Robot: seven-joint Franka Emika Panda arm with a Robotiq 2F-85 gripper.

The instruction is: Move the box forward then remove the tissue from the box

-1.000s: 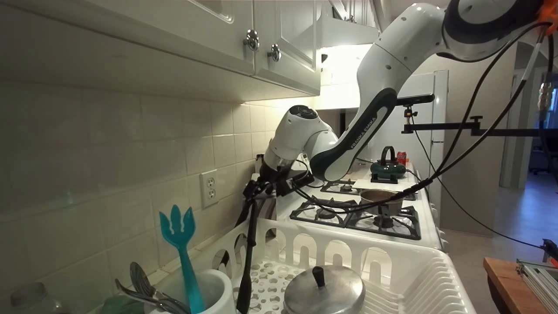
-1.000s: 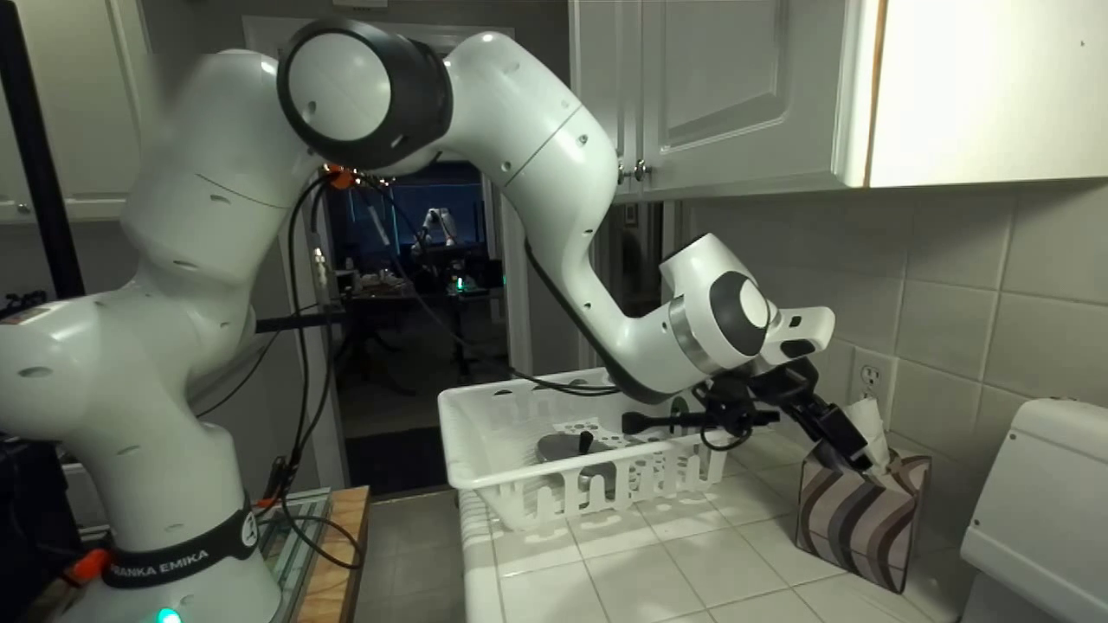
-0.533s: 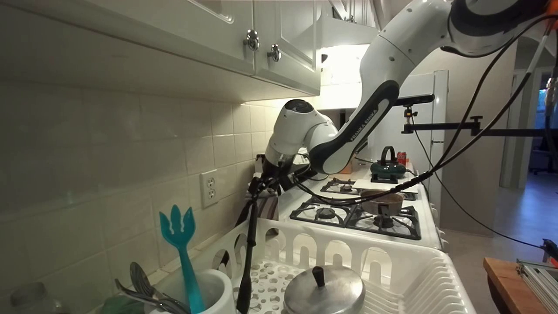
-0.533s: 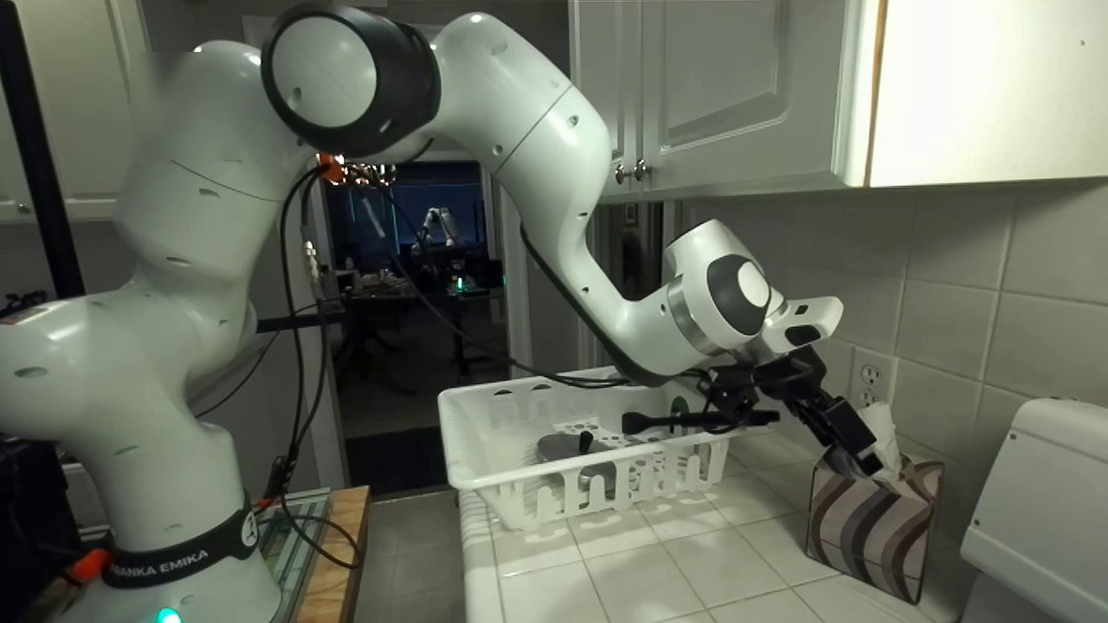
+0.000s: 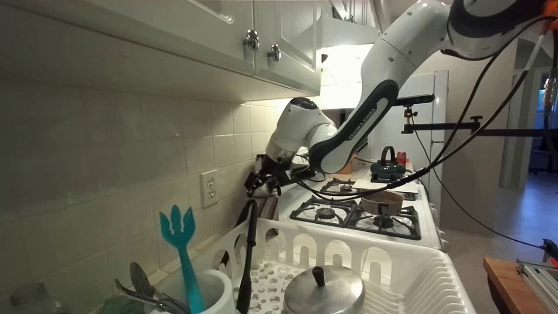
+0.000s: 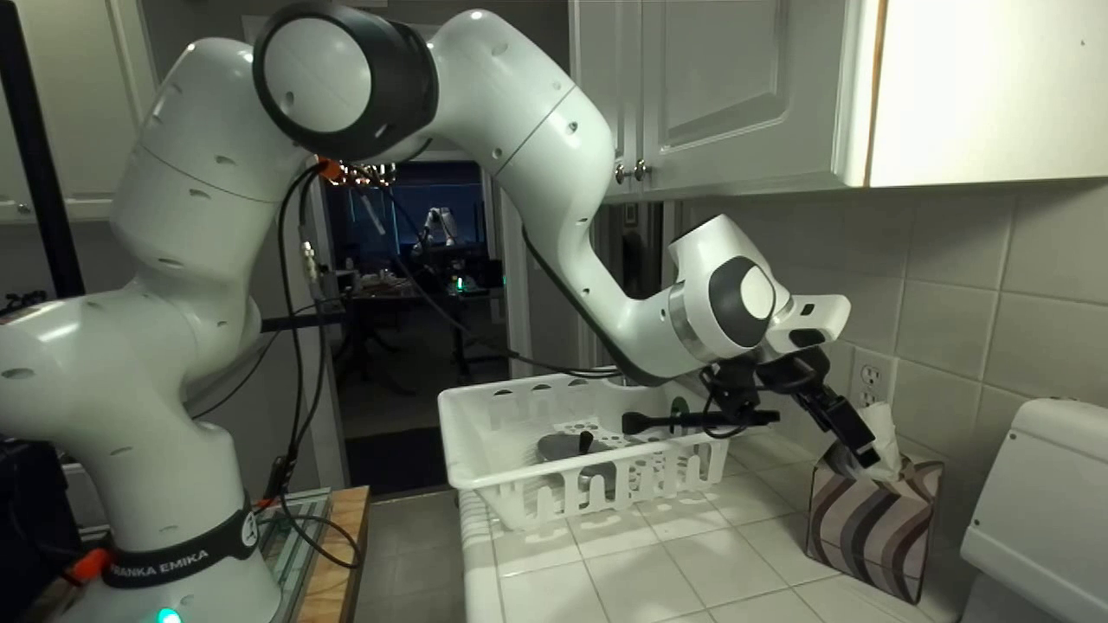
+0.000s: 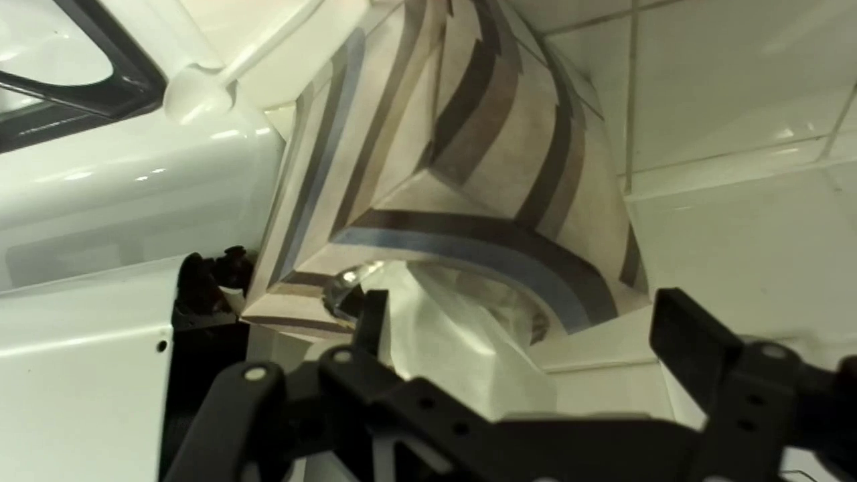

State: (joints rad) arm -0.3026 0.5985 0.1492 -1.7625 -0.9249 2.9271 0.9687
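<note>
Just below the widely spread end effector (image 7: pixel 524 318) stands the striped box (image 6: pixel 874 526) with its tissue (image 7: pixel 452 335)

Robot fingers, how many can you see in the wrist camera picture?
2. In the wrist view, one finger shows at the left edge of the white tissue; the other finger is well off to its right. No more show.

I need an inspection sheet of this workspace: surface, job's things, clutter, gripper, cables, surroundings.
Surface: white tiled counter.
Job's things: striped box standing on the counter, white tissue poking from its top.
Clutter: white dish rack holding a metal lid; teal fork in a cup.
Gripper: jaws apart, tissue showing between them in the wrist view; contact cannot be told.
Cables: black cables hanging slack in both exterior views.
Surroundings: pan on the stove, green kettle beyond, cabinets overhead.
</note>
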